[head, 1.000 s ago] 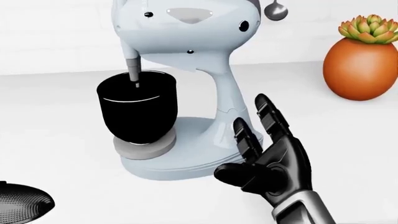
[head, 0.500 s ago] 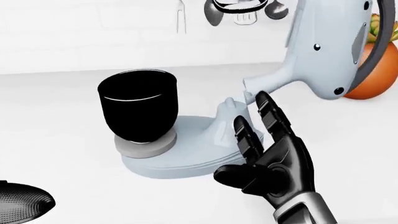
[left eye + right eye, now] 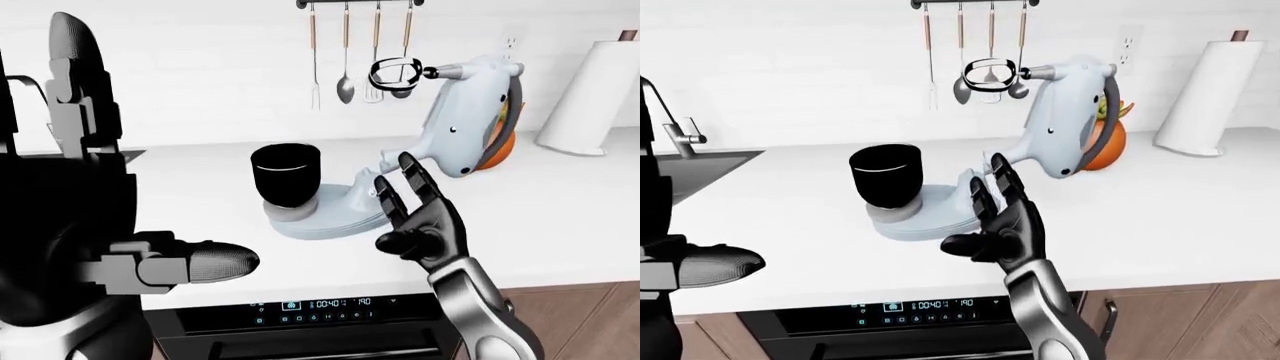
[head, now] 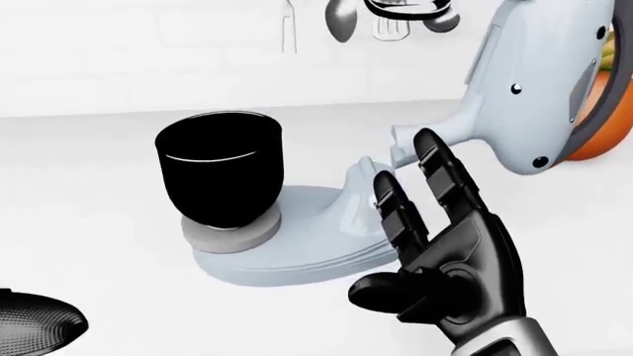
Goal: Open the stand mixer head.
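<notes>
The pale blue stand mixer's base point(image 4: 297, 252) sits on the white counter with a black bowl point(image 4: 220, 174) on it. The mixer head point(image 3: 1062, 124) is tilted up and back to the right, and its beater point(image 3: 990, 75) points up-left, clear of the bowl. My right hand point(image 4: 410, 215) is open with fingers spread, just before the base's neck and below the raised head, holding nothing. My left hand point(image 3: 110, 187) is open and empty, raised close to the camera at the left of the left-eye view, far from the mixer.
An orange pot with a succulent point(image 3: 1108, 146) stands behind the mixer head. A paper towel roll point(image 3: 1200, 90) stands at the right. Utensils hang on a rail point(image 3: 960, 45) on the wall. A faucet point(image 3: 670, 127) is at the left, and an oven panel point(image 3: 910, 306) is under the counter edge.
The mixer head has swung up and back to the right, lifting the beater out of the bowl. My right hand has risen slightly, still open.
</notes>
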Available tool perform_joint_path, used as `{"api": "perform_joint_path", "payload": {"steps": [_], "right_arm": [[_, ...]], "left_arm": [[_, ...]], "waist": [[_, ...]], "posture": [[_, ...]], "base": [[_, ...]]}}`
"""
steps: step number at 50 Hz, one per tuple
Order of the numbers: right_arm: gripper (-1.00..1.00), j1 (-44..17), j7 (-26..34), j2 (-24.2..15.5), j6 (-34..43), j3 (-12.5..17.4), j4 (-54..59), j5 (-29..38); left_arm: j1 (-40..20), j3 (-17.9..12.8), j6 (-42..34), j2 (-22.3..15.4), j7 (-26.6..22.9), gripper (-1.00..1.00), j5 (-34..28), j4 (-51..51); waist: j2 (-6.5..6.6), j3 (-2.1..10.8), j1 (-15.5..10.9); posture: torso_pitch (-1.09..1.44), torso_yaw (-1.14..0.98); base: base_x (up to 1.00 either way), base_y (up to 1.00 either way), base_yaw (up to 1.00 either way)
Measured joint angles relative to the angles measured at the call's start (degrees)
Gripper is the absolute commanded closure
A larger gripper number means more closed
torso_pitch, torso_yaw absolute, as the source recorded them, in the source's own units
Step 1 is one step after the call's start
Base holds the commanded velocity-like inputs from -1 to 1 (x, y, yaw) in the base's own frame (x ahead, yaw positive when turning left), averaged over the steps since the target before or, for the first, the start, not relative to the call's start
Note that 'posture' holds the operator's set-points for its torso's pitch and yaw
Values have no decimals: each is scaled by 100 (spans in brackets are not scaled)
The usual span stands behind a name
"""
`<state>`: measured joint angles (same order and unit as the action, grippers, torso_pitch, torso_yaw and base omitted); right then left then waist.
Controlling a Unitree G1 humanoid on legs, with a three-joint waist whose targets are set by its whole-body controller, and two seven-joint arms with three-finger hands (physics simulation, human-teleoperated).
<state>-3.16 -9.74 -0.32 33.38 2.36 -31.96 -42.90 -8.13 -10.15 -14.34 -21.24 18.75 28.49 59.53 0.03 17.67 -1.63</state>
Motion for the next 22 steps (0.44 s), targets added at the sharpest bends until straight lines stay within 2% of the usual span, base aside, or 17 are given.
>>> {"api": "perform_joint_path", "payload": {"steps": [22], "right_arm": [[-100,-36,-135,-5,91,-16,-125,-127]], "left_arm": [[-5,-8,8,6,0,-100,10,3]], "waist": [[-5,0,7]], "posture": [[-43,0]], "base": [[0,0,0]]}}
